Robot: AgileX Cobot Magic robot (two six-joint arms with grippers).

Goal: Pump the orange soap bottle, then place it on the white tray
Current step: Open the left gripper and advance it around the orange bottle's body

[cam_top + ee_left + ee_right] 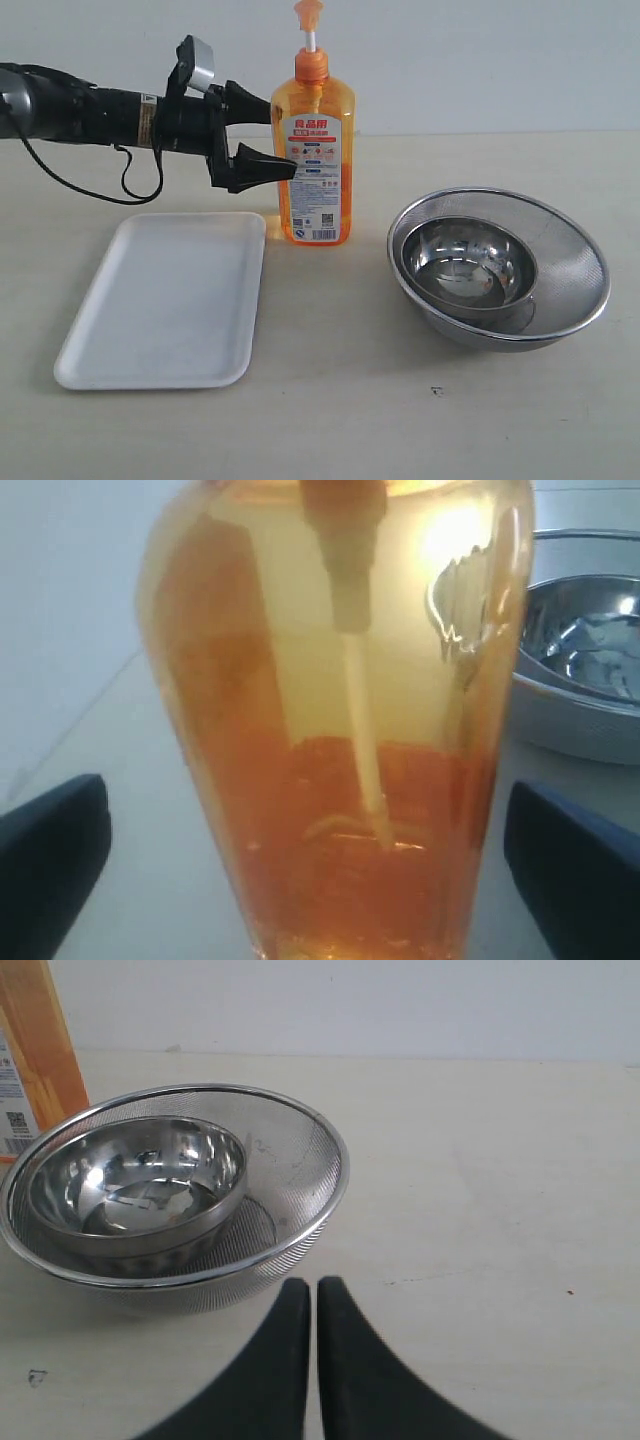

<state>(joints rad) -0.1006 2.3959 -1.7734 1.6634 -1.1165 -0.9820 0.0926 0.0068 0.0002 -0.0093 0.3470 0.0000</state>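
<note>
The orange soap bottle [316,150] stands upright on the table just to the right of the far right corner of the white tray [165,300]. Its pump head [309,12] is up on the white stem. My left gripper [282,140] reaches in from the left and is open, with one finger on each side of the bottle's body. In the left wrist view the bottle [340,730] fills the space between the fingers [55,865], and a gap shows on both sides. My right gripper [313,1285] is shut on nothing, low over the table in front of the bowls; the bottle's edge [40,1050] shows beyond them.
A steel mesh bowl [575,270] with a smaller steel bowl [465,262] inside it sits right of the bottle, also seen as the mesh bowl [300,1190] in the right wrist view. The tray holds nothing. A black cable [130,185] hangs under the left arm.
</note>
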